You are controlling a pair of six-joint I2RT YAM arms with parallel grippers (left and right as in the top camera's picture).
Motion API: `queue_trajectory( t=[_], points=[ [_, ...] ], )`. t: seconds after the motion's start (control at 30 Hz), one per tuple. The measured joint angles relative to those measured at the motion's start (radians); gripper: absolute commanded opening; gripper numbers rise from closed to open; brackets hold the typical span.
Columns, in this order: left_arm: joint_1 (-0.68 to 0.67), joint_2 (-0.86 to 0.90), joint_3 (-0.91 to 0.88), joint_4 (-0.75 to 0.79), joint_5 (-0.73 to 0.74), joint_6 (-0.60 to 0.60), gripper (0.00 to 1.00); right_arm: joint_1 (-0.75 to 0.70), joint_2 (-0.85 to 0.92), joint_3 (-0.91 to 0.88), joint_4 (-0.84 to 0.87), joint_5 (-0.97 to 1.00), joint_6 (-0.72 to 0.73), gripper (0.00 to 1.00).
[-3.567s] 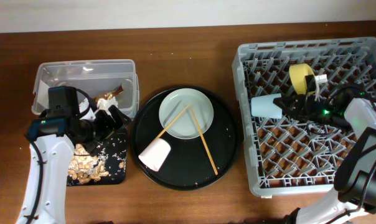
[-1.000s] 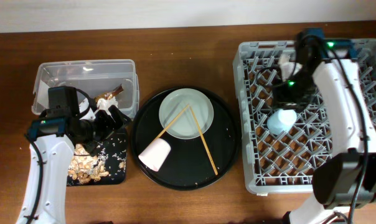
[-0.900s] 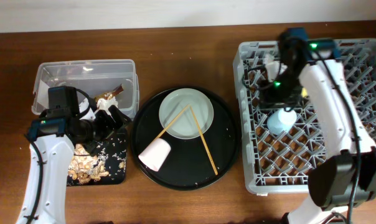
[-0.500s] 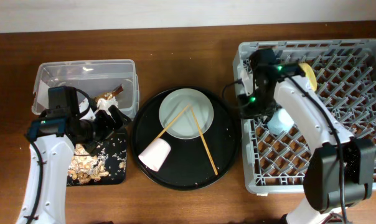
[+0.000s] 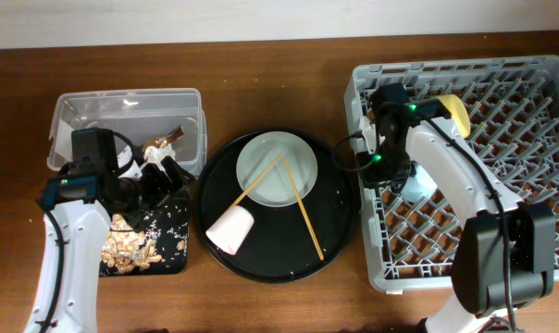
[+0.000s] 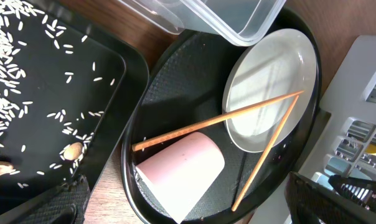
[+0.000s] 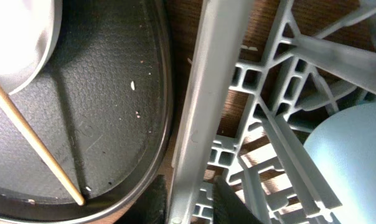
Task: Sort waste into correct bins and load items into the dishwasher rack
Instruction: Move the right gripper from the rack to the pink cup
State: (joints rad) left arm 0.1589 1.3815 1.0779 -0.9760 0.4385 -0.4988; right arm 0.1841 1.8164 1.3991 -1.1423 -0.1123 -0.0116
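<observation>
Grey dishwasher rack (image 5: 539, 231) overhead held the light blue cup (image 5: 418, 181) and yellow bowl (image 5: 456, 112), with the right gripper (image 5: 379, 176) at its wall. From the left wrist, the left gripper (image 6: 188, 208) gaped empty, with the pink cup (image 6: 182, 167), plate (image 6: 272, 81) and chopsticks (image 6: 219, 121) (all unloaded) on the round black tray (image 6: 147, 118). The right wrist hid whether its fingers were parted.

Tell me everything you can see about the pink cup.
The pink cup is a plain, pale pink tumbler, smooth and plastic-looking, with no handle. It lies on its side on the round black tray, near the tray's left front rim and just clear of the plate. One chopstick runs along its upper side and seems to touch it. No gripper holds it. Which end is the mouth is hard to tell.
</observation>
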Motion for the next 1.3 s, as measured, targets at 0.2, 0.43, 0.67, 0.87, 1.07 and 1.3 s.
queue_trajectory(
  t=[0.2,0.43,0.67,0.87,1.07,1.3],
  points=[
    [0.000,0.000,0.000,0.001,0.000,0.000,0.99,0.000,-0.005,0.272,-0.155,0.013,-0.001,0.35],
    [0.000,0.000,0.000,0.000,0.000,0.000,0.99,0.076,-0.038,0.516,-0.355,-0.130,0.000,0.38],
    [0.000,0.000,0.000,0.012,0.014,-0.042,0.99,0.317,-0.037,0.515,-0.316,-0.153,0.039,0.40],
    [0.078,0.000,0.004,0.090,0.029,-0.087,0.99,0.567,-0.037,0.515,-0.228,-0.085,0.111,0.40],
    [0.367,0.000,0.009,0.087,0.030,-0.105,0.99,0.785,-0.027,0.511,-0.179,0.156,0.196,0.47],
    [0.623,0.000,0.011,0.079,0.029,-0.108,0.99,1.006,0.027,0.284,0.102,0.503,0.311,0.98]
  ],
)
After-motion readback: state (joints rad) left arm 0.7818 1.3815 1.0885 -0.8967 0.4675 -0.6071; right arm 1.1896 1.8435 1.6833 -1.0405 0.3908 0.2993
